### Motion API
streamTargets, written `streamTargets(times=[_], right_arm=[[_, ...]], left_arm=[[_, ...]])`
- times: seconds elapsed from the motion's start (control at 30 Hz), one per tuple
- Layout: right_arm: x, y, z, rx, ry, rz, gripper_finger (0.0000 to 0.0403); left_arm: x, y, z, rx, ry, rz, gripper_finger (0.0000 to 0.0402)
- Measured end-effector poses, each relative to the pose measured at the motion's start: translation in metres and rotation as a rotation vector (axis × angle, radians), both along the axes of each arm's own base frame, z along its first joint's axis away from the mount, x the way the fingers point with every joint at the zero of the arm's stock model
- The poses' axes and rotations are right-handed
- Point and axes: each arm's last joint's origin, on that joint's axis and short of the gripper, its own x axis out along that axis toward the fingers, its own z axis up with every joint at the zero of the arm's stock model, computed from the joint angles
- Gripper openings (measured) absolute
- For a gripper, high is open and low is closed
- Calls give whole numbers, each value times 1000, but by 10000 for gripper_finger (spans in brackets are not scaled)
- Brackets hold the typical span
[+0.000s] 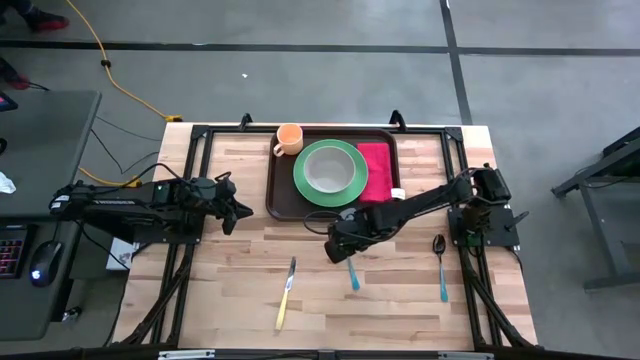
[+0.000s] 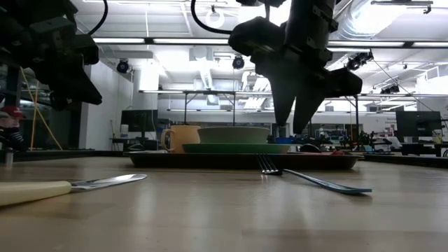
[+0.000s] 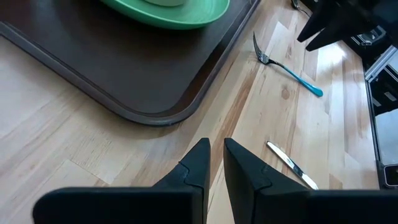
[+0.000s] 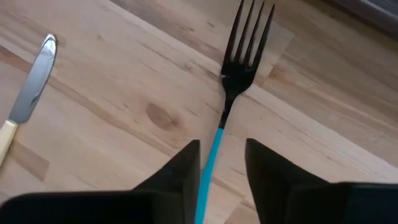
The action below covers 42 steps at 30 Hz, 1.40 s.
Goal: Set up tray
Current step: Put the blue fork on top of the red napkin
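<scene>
The dark brown tray (image 1: 283,192) lies at the table's far middle. It carries a green plate (image 1: 345,185) with a pale bowl, an orange mug (image 1: 289,138) and a red napkin (image 1: 376,170). A fork (image 4: 239,68) with a blue handle lies flat on the wood just near of the tray, tines toward it. My right gripper (image 4: 222,155) hangs open above the fork's handle, fingers pointing down, one on either side and clear of it (image 2: 294,129). My left gripper (image 3: 216,146) waits at the table's left, narrowly open and with nothing in it.
A spoon (image 1: 440,262) with a blue handle lies right of the fork. A knife (image 1: 286,295) with a yellow handle lies left of it, toward the near edge. Bare wood stretches between them and along the front.
</scene>
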Motion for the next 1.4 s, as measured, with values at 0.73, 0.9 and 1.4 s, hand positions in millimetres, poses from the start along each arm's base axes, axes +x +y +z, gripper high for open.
streamTargets(times=[0.73,0.9,1.4], right_arm=[[11,-7,-31,49,78,15,140],[15,-12,-30,41,39,20,140],[21,-10,-52,95,77,37,139]], left_arm=[[0,0,0,4,5,7,76],[0,0,0,6,6,9,76],[-1,2,0,44,9,66,76]])
